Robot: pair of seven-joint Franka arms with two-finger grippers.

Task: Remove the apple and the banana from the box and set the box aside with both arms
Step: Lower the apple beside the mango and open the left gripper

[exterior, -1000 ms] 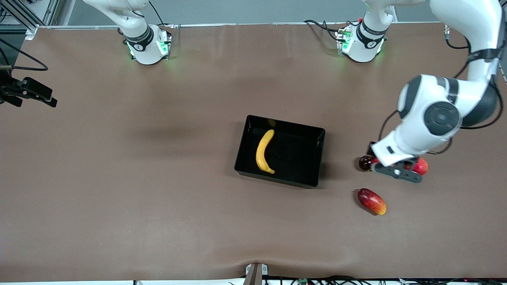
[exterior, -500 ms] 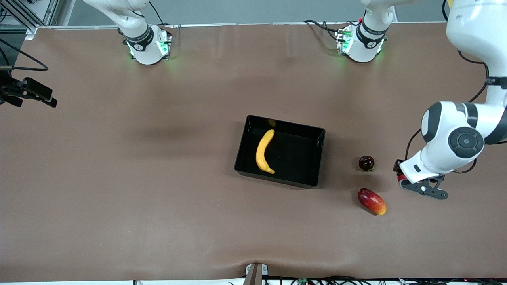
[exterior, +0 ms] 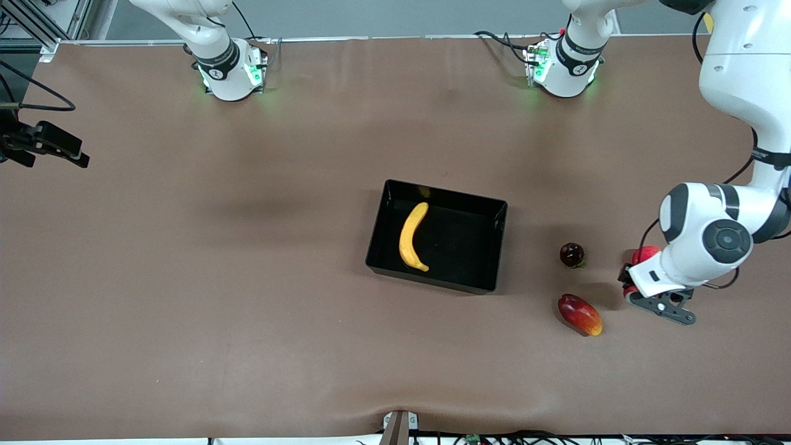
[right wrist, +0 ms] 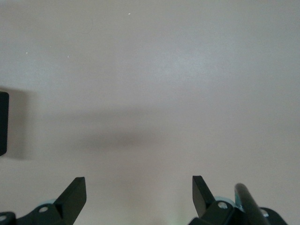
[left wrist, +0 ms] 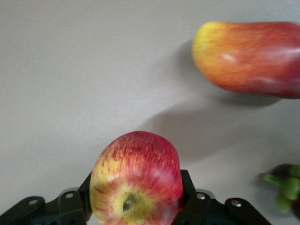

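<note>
Red and smooth, the apple (left wrist: 136,180) looks firm and slippery; left gripper (left wrist: 136,206) clamps its middle, right gripper (right wrist: 139,194) waits wide open, empty.

A glossy black plastic finish is shown by the box (exterior: 488,213). A matt brown covering is seen on the table (exterior: 247,309). A smooth, faintly shiny skin is borne by the apple (left wrist: 137,176).

High front view; two downward wrist views
</note>
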